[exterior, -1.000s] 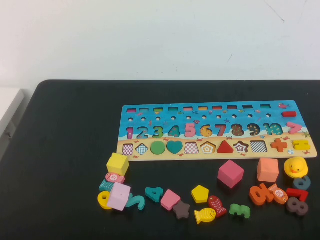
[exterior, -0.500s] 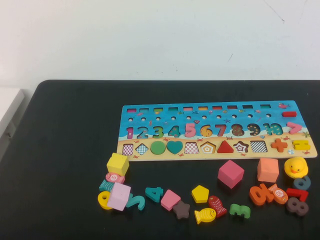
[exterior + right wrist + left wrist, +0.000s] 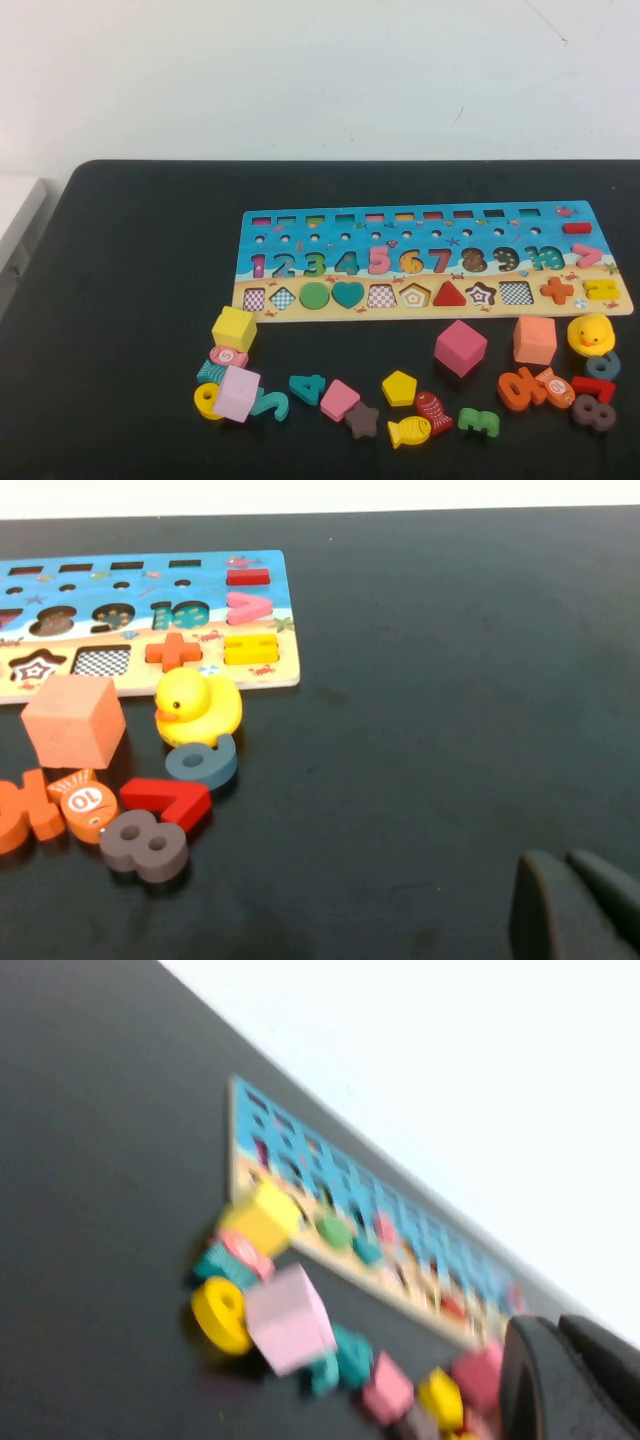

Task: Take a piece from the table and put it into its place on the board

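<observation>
The yellow pentagon piece (image 3: 399, 388) lies flat on the black table among loose pieces, in front of the board (image 3: 600, 262). The board is blue with numbers and has a tan strip of shape slots. Its pentagon slot (image 3: 415, 295) stands open. The pentagon also shows blurred in the left wrist view (image 3: 440, 1398). My left gripper (image 3: 562, 1332) hangs above the table off the left end of the loose pieces, its fingers together and empty. My right gripper (image 3: 562, 865) is over bare table to the right of the board (image 3: 285, 610), fingers together and empty. Neither arm shows in the high view.
A yellow cube (image 3: 235, 328), pink cube (image 3: 461, 347), orange cube (image 3: 535, 340) and yellow duck (image 3: 590, 333) stand by the board's front edge. A yellow fish (image 3: 410, 431), red fish (image 3: 433, 410), brown star (image 3: 362, 419) and several numbers lie around the pentagon.
</observation>
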`<state>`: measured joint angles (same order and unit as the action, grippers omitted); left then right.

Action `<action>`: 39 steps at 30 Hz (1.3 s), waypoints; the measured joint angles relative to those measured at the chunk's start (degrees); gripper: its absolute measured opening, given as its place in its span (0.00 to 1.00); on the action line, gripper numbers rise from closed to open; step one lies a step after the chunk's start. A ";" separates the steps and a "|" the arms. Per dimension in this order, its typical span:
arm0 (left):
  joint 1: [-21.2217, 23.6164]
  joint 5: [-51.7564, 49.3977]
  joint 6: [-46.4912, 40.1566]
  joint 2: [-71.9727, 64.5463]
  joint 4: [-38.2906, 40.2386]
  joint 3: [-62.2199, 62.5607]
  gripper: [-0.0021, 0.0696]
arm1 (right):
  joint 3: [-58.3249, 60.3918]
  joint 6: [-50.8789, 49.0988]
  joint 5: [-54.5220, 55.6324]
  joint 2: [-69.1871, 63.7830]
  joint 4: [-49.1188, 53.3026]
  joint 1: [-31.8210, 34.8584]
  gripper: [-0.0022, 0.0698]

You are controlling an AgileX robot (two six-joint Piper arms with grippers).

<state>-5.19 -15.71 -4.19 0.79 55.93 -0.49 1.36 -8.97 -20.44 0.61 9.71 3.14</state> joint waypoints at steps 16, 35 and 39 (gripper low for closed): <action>-0.54 -39.18 -26.25 -42.31 -28.53 42.83 0.03 | 0.00 0.00 0.00 0.00 -0.09 0.00 0.06; -38.50 -39.62 -12.07 -93.67 -58.42 78.38 0.03 | 0.00 0.00 0.00 0.00 -0.09 0.00 0.06; -40.16 -41.29 -12.07 -100.96 -58.42 84.18 0.05 | 0.00 0.00 0.00 0.00 -0.09 0.00 0.06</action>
<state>-45.35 -57.00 -16.26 -100.18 -2.49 83.69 1.36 -8.97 -20.44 0.61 9.62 3.14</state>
